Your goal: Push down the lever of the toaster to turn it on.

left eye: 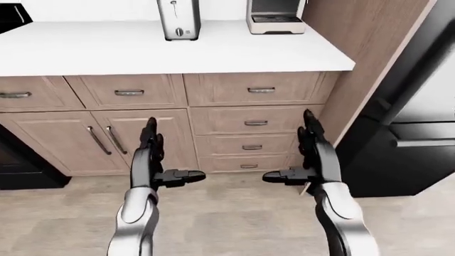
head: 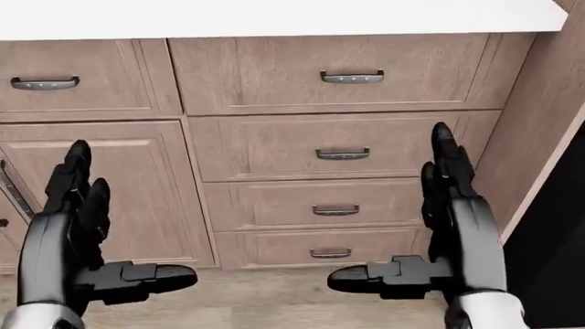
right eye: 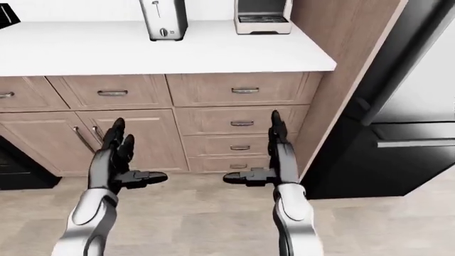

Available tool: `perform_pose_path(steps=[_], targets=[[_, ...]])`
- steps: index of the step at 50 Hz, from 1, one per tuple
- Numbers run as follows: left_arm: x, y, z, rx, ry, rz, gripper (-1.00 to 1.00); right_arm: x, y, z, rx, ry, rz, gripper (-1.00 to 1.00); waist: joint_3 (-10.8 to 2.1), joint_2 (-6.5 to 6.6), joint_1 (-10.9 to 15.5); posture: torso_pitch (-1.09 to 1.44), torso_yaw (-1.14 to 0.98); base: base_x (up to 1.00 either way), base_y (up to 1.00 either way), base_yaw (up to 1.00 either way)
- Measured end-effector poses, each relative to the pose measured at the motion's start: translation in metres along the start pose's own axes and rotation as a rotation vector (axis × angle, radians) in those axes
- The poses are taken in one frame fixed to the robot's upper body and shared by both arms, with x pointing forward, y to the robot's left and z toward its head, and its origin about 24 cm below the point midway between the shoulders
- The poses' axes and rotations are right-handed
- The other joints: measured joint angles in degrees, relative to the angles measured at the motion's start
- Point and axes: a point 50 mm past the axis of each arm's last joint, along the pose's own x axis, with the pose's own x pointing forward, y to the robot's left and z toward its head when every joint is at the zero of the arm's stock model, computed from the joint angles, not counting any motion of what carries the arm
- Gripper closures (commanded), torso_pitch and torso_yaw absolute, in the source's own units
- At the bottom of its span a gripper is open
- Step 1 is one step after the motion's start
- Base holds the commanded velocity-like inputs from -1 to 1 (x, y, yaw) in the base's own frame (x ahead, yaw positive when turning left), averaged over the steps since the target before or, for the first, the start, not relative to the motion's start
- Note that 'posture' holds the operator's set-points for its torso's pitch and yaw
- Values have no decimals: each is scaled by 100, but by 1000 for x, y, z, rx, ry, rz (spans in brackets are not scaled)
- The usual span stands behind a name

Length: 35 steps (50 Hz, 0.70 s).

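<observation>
1 toaster (left eye: pixel 177 20) on white surface (left eye: pixel 213 50) | left hand (head: pixel 77 240) and right hand (head: pixel 439 226) below surface, fingers spread apart, holding nothing | no words readable

Left hand (head: pixel 68 240), right hand (head: pixel 448 233), fingers spread, before wooden drawers (head: pixel 338 116)
</observation>
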Motion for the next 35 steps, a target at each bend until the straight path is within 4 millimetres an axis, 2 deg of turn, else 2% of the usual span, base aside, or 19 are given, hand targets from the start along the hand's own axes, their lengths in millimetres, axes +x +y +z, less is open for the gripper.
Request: perform_pose_path(steps=[6, 14, 24, 29, 35], targets=[[13, 1, 29, 7, 17, -3, -100, 10, 0, 24, -2, 37, 18, -100, 89, 19, 5, 0, 0, 0, 0, 0], [20, 2, 73, 17, -34, -8, -100, 14, -2, 65, 11, -12, 20, -100, 99, 42, 1, 0, 0, 0, 0, 0], [24, 3, 96, 34, -24, -9, -100, 20, -12, 109, -18, -3, 10, -100, 187, 38, 13, 0, 0, 0, 0, 0], [29, 2, 117, 35, -45, -14, -100, 24, -12, 135, -33, -25, 6, -100, 215, 32, 14, 0, 0, 0, 0, 0], [33, 1, 142, 46, -71, -22, -100, 29, -10, 151, -56, -19, 21, -100, 259, 42, 16, 0, 0, 0, 0, 0]])
